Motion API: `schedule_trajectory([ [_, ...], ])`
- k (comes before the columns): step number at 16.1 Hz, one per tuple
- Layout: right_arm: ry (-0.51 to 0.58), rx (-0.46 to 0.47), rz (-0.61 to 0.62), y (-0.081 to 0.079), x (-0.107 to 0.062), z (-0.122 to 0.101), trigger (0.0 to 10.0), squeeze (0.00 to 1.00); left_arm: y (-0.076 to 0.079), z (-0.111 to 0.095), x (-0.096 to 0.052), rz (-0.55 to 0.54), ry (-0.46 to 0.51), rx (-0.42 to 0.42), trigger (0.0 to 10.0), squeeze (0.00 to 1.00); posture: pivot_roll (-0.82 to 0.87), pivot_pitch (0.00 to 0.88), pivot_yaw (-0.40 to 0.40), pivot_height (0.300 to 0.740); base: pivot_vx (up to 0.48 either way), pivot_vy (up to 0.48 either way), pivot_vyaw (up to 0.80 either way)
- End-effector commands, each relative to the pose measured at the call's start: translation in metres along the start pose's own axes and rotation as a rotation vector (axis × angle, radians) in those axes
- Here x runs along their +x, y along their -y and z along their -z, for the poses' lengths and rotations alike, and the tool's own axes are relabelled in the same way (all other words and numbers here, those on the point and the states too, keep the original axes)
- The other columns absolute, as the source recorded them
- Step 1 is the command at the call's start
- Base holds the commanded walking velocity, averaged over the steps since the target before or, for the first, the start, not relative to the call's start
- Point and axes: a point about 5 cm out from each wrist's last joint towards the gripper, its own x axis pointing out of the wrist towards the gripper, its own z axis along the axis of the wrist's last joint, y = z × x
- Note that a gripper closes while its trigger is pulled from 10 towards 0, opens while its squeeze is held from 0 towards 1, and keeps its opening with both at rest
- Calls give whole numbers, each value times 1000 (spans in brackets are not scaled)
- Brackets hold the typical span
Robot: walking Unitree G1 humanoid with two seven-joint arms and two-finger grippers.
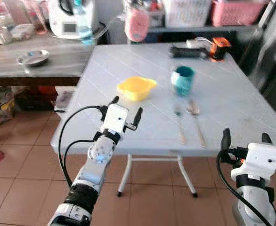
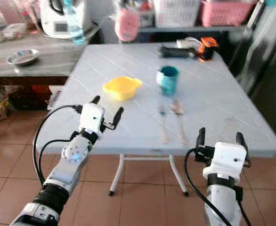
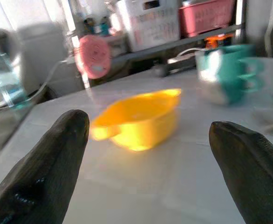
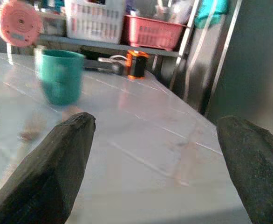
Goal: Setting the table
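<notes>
A yellow bowl (image 1: 136,88) sits near the middle of the pale square table (image 1: 232,99). To its right stands a teal mug (image 1: 182,80). In front of the mug lie a fork (image 1: 179,123) and a spoon (image 1: 195,119), side by side. My left gripper (image 1: 126,110) is open over the table's near left part, short of the bowl, with nothing between its fingers. My right gripper (image 1: 246,138) is open at the table's near right edge, empty. The left wrist view has the yellow bowl (image 3: 139,119) ahead between the fingertips (image 3: 48,163).
A black and orange tool (image 1: 199,49) lies at the table's far side. A counter (image 1: 58,59) on the left carries a metal dish (image 1: 33,57), a water bottle (image 1: 83,21) and an appliance. Shelves behind hold white and pink baskets (image 1: 237,12). Tiled floor lies below.
</notes>
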Motion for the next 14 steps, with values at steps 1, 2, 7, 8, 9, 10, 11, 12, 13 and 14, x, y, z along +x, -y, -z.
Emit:
schedule_trajectory([
  [1,8,12,-11,-6,-1,-2,10000,0,-11,5,-3,-23,-23,11,10000,0,-41,77,28,714,311,368,0],
  [2,9,11,-9,-5,-1,-3,10000,0,-10,5,-2,-21,-23,9,10000,0,-41,77,29,714,311,368,0],
  [7,8,6,3,-3,-3,-2,10000,0,-5,5,-1,-2,-23,0,10000,0,-50,80,36,714,300,375,0],
  [8,6,5,4,-2,-3,-1,10000,0,-4,5,-1,1,-22,0,10000,0,-49,81,35,714,307,371,0],
  [9,7,5,4,-3,-3,-2,10000,0,-4,5,-2,4,-23,3,10000,0,-47,86,34,714,289,352,0],
  [10,7,3,4,-3,-3,-2,10000,0,-4,6,-2,4,-23,4,10000,0,-46,87,34,714,292,349,0],
  [11,15,-4,3,-1,-1,-5,10000,0,-4,6,-3,3,-28,5,10000,0,-43,91,31,714,270,0,0],
  [12,17,-5,4,-1,1,-5,10000,0,-3,7,-3,0,-33,9,10000,0,-43,92,30,714,0,0,0],
  [13,25,-6,6,1,2,-8,10000,0,-3,8,-3,-2,-34,8,10000,0,-43,92,29,714,0,0,0],
  [14,33,-6,8,2,5,-10,10000,0,-2,7,-4,-1,-32,9,10000,0,-44,93,25,714,0,0,0],
])
